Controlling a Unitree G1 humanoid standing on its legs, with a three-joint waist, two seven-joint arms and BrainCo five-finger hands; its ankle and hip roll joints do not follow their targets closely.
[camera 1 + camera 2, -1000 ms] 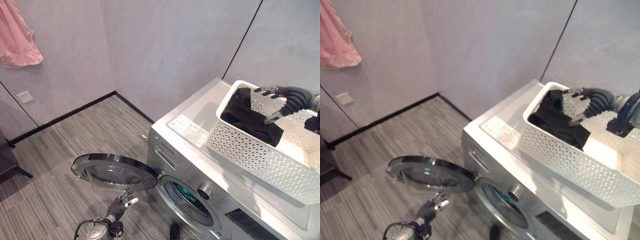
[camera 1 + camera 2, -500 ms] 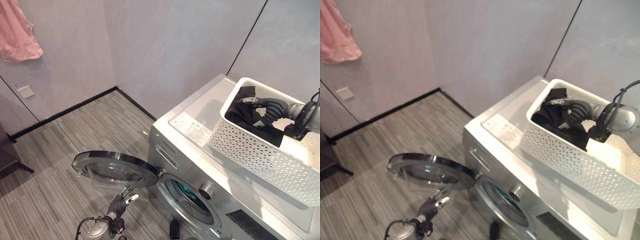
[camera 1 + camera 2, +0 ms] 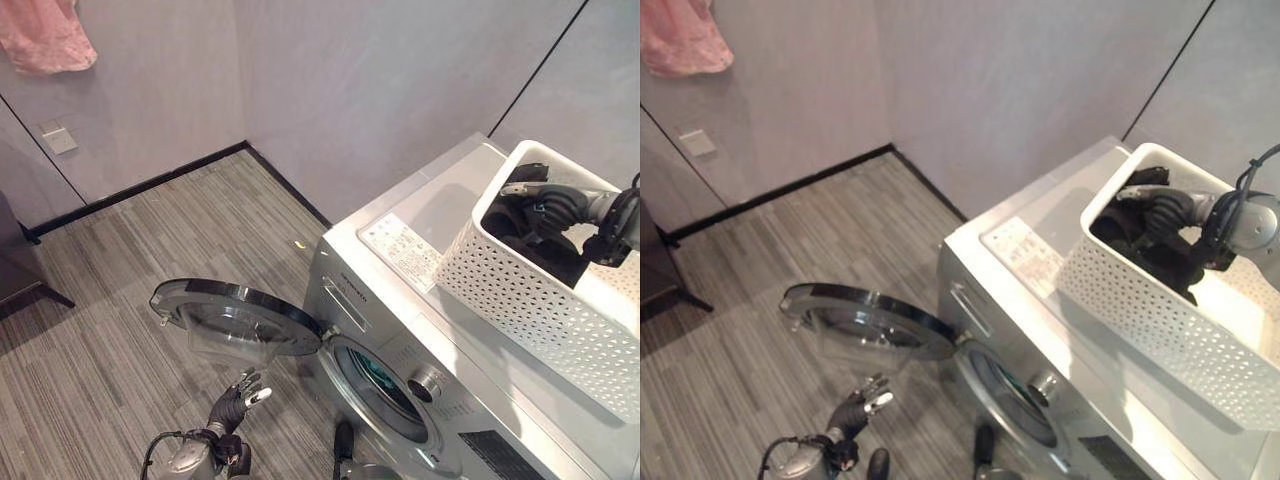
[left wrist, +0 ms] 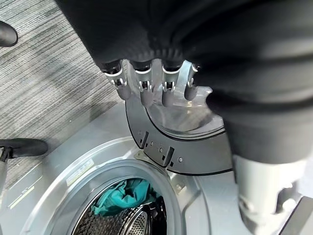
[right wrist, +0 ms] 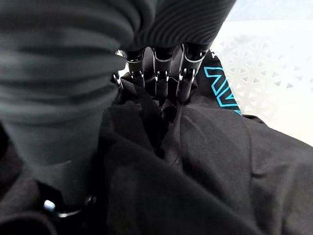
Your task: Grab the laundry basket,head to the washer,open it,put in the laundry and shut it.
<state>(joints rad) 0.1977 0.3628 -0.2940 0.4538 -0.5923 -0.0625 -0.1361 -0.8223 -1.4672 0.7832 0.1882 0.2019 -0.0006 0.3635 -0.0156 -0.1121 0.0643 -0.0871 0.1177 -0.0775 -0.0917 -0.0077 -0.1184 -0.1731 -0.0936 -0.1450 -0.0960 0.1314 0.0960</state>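
The white perforated laundry basket [image 3: 530, 300] stands on top of the silver washer [image 3: 400, 290]. A black garment [image 3: 515, 228] with a teal print [image 5: 220, 90] lies in it. My right hand [image 3: 548, 203] is down inside the basket, open, its fingers [image 5: 161, 73] straight and touching the black cloth. The washer's round door [image 3: 235, 315] hangs swung open to the left. Teal cloth [image 4: 124, 193] lies in the drum. My left hand [image 3: 232, 402] hovers low in front of the door, open and holding nothing, with its fingers [image 4: 146, 88] close to the door's inner rim [image 4: 186, 147].
A pink towel [image 3: 45, 35] hangs high on the left wall above a wall socket [image 3: 58, 137]. A dark piece of furniture [image 3: 20, 270] stands at the left edge. Striped grey floor [image 3: 150, 240] stretches left of the washer towards the corner.
The camera has shifted, so the whole scene sits differently. My right hand has dropped from above the basket onto the black garment inside it. The left hand has stayed near the open door.
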